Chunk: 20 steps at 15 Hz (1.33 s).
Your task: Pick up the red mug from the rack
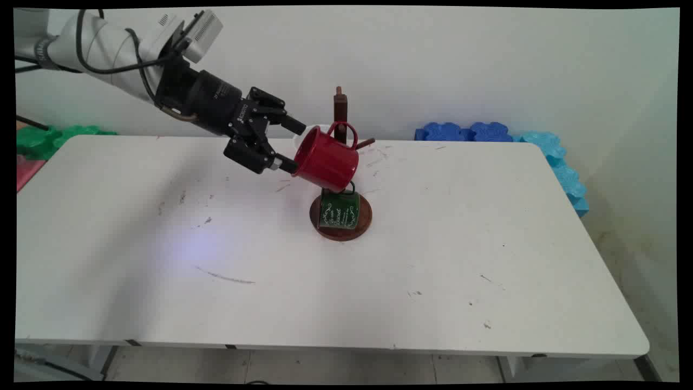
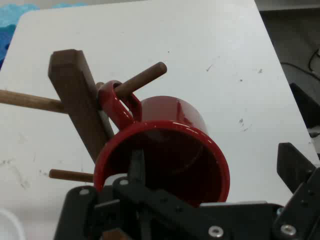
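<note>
A: White table [image 1: 135,271], scuffed with grey marks, against a pale wall; green foam blocks [image 1: 38,138] lie at its far left, blue foam blocks [image 1: 465,131] at its far right.

B: And at centre?

A: From the left, the gripper [image 1: 284,145] reaches to a red mug [image 1: 327,161]. Its fingers are spread, not pressed together: in the hand view one finger [image 2: 136,167] lies inside the mug's mouth, the other stands clear at the right, outside the wall. Whether the inner finger presses the wall, I cannot tell.

B: Where does the mug sit?

A: Tilted, mouth toward the gripper, its handle [image 2: 116,102] looped over a peg [image 2: 142,77] of the wooden rack [image 1: 340,108]. Below it a green mug [image 1: 339,210] hangs over the rack's round base [image 1: 363,216].

B: What might go wrong?

A: Probably two things. The handle sits at the peg's root, but a sideways drag by the inner finger could slide it off the tip and drop the mug. A hard push could also tip the slender rack, green mug included.
</note>
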Each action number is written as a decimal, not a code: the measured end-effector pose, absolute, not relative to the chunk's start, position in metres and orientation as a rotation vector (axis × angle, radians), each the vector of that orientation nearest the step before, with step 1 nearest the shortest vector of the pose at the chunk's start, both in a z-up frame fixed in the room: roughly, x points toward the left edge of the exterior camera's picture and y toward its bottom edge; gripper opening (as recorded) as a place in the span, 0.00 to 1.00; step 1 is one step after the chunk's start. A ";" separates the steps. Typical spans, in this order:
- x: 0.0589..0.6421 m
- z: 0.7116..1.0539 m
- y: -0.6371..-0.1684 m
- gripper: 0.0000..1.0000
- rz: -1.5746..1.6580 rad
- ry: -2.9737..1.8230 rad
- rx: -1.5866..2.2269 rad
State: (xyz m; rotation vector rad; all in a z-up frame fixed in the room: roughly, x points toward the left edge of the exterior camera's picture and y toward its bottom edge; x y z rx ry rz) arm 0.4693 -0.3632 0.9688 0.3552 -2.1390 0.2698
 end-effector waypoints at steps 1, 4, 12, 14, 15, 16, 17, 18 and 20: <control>0.470 0.970 -0.363 1.00 0.270 -2.136 0.364; 0.473 0.975 -0.363 1.00 0.265 -2.122 0.400; 0.482 0.986 -0.356 1.00 0.191 -2.026 0.595; 0.482 0.986 -0.352 1.00 0.162 -2.000 0.653; 0.482 0.986 -0.350 1.00 0.148 -1.987 0.680; 0.482 0.986 -0.348 1.00 0.135 -1.977 0.703; 0.481 0.985 -0.346 1.00 0.122 -1.967 0.727; 0.480 0.985 -0.345 1.00 0.111 -1.959 0.745; 0.478 0.984 -0.342 1.00 0.088 -1.944 0.780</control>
